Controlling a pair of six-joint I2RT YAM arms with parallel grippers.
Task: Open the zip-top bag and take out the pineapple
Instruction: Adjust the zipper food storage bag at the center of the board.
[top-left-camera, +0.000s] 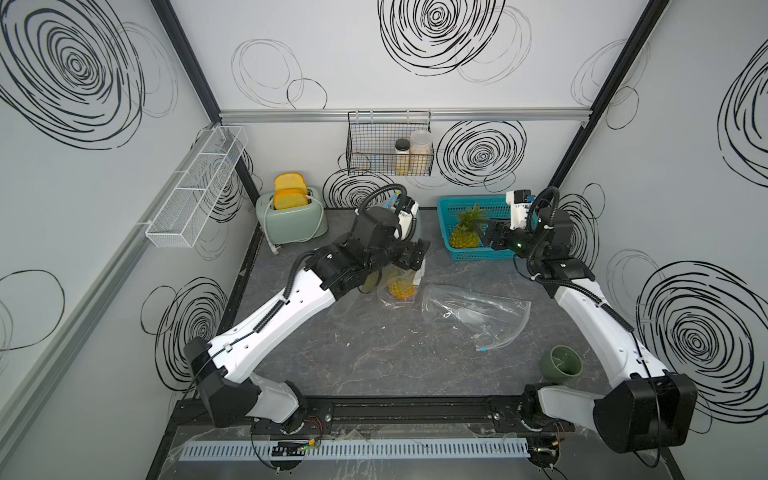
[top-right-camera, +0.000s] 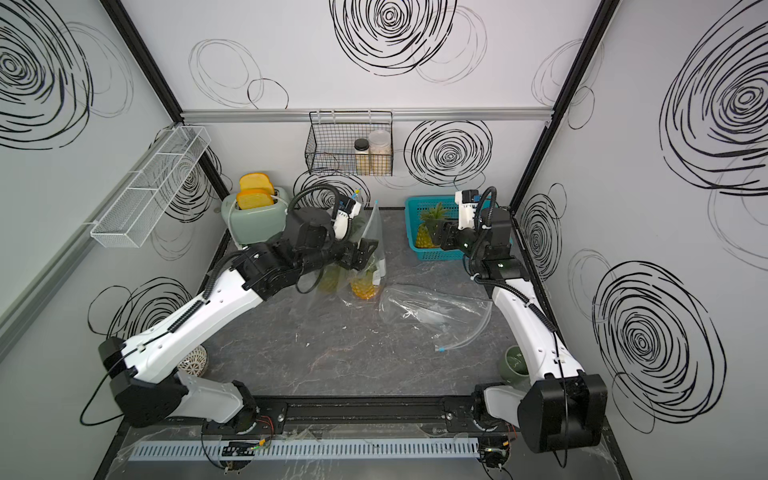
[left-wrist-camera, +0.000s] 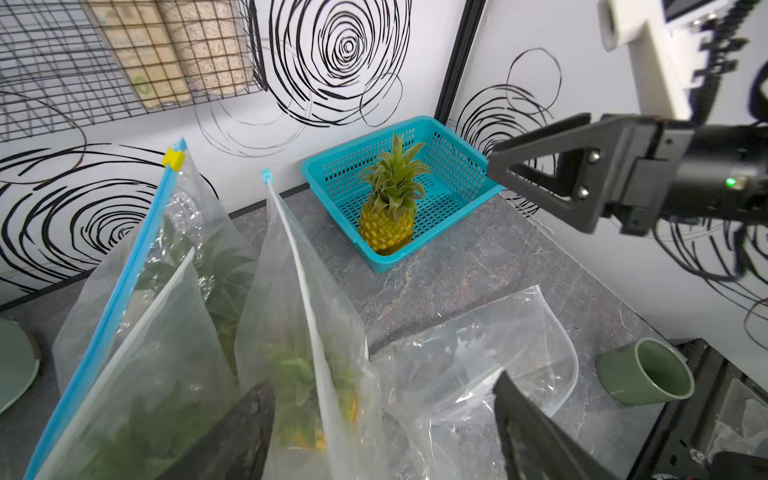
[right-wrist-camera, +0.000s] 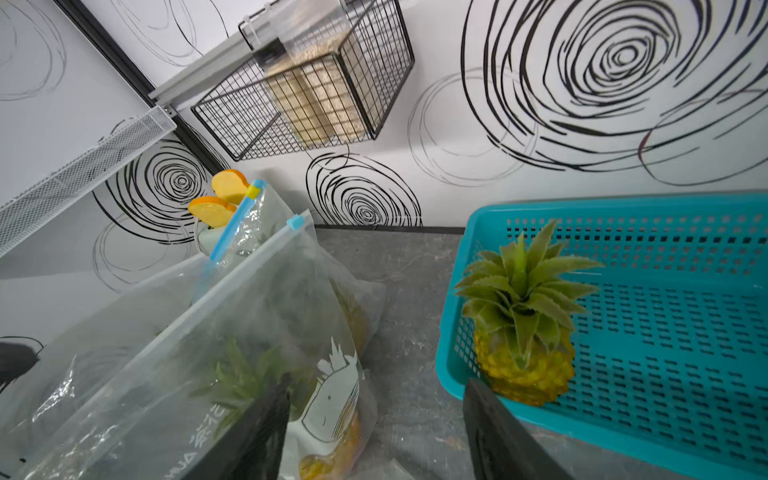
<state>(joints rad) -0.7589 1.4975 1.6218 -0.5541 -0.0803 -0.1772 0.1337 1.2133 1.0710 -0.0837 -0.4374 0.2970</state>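
A green cup (top-left-camera: 561, 365) and an empty clear bag (top-left-camera: 473, 309) lie toward the front of the grey table (top-left-camera: 353, 353). Farther back, the left gripper (left-wrist-camera: 384, 382), jaws apart, straddles the top of an upright zip-top bag (left-wrist-camera: 299, 316) containing the bagged pineapple (top-left-camera: 401, 286). By the back wall, a loose pineapple (top-left-camera: 465, 235) stands in the teal basket (top-left-camera: 446, 203), with the right gripper (right-wrist-camera: 378, 382) just beside it, jaws apart.

Both arms reach forward. The left gripper (top-left-camera: 415, 254), jaws wide, hangs well left of the basket (top-left-camera: 494, 205). The right gripper (top-left-camera: 484, 232), jaws apart, hovers at its front edge.
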